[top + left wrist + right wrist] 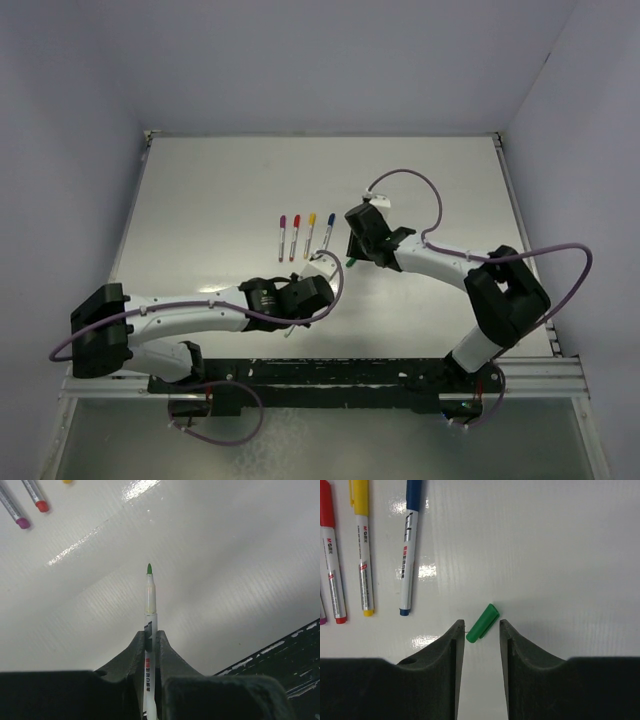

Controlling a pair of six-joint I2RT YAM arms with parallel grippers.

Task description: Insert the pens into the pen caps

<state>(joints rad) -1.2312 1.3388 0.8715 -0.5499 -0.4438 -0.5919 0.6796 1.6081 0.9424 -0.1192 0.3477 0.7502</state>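
Note:
My left gripper (151,634) is shut on a white pen (150,600) with a bare green tip that points away from the wrist. It is held just above the table, and it shows in the top view (320,262). The green cap (482,623) lies tilted on the table between the fingertips of my open right gripper (482,623); neither finger presses it. In the top view the green cap (350,262) lies right by both grippers. Several capped pens lie in a row: purple (282,234), red (296,234), yellow (311,231) and blue (328,229).
The blue pen (409,550), yellow pen (362,550) and red pen (331,555) lie just left of and beyond my right gripper. The black mounting rail (280,655) runs along the table's near edge. Walls close the table's back and sides.

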